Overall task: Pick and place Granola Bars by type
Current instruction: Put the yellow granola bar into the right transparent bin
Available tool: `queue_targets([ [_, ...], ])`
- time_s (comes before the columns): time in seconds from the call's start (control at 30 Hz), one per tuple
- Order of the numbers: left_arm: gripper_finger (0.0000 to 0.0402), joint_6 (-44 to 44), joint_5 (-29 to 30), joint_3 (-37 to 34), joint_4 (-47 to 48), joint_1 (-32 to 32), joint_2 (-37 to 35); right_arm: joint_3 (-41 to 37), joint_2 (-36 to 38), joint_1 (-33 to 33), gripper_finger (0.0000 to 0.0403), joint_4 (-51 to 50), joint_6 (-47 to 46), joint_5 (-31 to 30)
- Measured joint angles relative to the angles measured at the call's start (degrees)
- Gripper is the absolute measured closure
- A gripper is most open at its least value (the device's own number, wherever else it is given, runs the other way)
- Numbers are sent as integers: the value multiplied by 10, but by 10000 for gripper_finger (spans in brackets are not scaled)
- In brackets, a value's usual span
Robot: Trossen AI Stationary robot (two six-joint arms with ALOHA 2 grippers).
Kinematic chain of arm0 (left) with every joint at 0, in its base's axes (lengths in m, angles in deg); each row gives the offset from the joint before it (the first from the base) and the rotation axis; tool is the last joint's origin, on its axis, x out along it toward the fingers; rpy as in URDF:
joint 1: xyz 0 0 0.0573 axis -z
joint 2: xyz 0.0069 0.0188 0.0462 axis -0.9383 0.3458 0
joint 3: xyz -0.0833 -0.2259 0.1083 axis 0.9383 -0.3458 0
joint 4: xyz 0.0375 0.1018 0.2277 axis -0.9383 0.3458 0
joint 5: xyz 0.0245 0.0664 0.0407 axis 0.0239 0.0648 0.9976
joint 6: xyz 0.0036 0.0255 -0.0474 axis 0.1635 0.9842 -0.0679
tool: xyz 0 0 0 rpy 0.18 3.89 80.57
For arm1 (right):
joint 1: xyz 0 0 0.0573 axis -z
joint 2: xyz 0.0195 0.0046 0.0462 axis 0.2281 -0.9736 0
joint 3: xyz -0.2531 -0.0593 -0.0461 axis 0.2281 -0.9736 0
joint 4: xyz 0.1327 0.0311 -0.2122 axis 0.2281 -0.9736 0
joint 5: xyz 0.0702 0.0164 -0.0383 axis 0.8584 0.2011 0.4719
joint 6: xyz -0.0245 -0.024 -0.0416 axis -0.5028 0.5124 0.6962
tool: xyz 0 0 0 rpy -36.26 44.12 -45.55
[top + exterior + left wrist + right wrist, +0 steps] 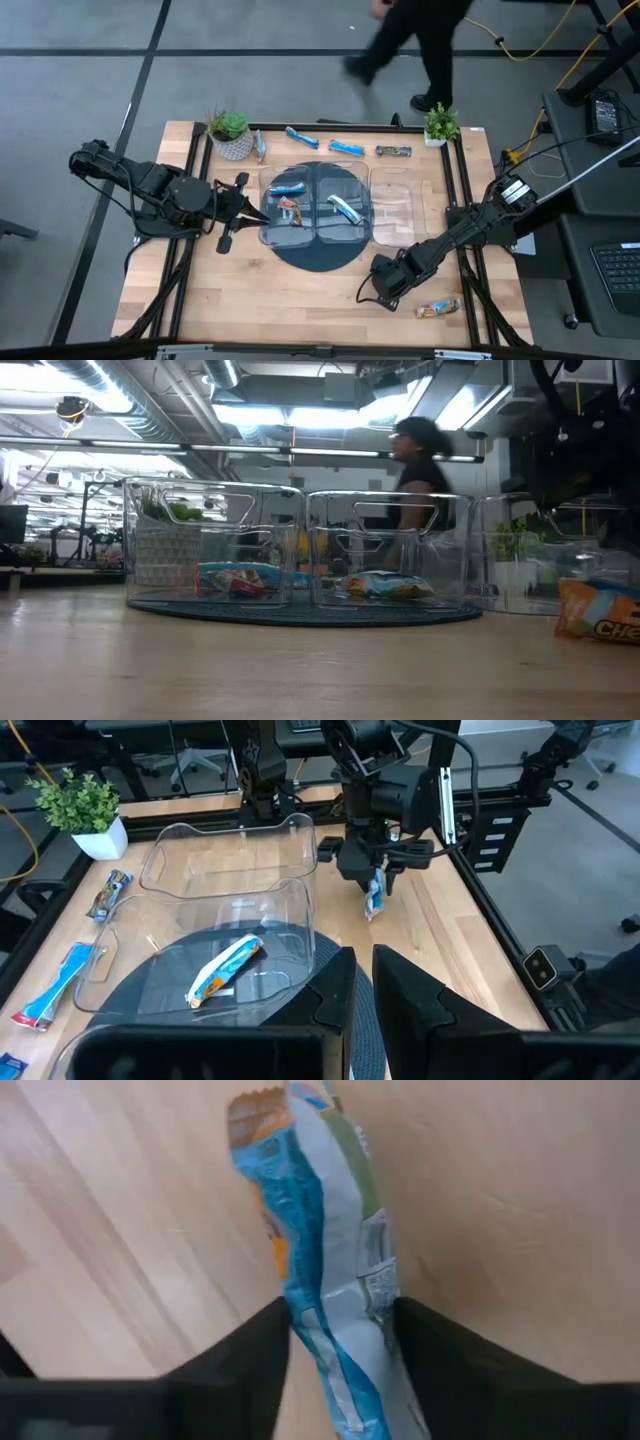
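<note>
Only one scrap of writing reads: "CHE" in white letters on the bar (598,610) between the right gripper's fingers. The right gripper (376,886) hangs low over the wood just beside the worktop's near right corner, and a blue-and-silver granola bar (335,1270) sits squarely between its two fingers (440,1350), which are closing on the wrapper from both sides; the bar still lies on the boards. The left gripper (262,213) is clenched on nothing, its tips at the edge of the left clear tray (268,232).

Three clear trays stand in a row, two on a dark round mat (320,262) and the right one on bare wood. The left tray holds a blue bar (287,187) and a reddish-orange one (291,209); the middle tray (343,232) holds one silver-blue bar (347,208); the right tray (396,232) shows no bar. Along the far edge lie a silvery bar (259,146), two bright blue bars (301,137) (346,148) and a dark brown bar (393,151), between two small potted plants (230,133) (440,124).
</note>
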State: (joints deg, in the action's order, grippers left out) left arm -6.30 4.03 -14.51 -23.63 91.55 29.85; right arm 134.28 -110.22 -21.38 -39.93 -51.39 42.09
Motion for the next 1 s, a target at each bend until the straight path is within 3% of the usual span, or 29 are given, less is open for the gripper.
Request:
queue_targets([
  [0.23,370,0,0,0,0,0,0,-1,0,1,331,-15,-5,-3],
  [0.37,370,0,0,0,0,0,0,16,-3,0,368,-30,-2,5],
  [0.8,370,2,-5,0,0,0,0,173,-4,-27,375,-193,45,4],
  [1.0,371,7,-6,0,0,0,0,262,-4,-40,377,-277,67,-70],
])
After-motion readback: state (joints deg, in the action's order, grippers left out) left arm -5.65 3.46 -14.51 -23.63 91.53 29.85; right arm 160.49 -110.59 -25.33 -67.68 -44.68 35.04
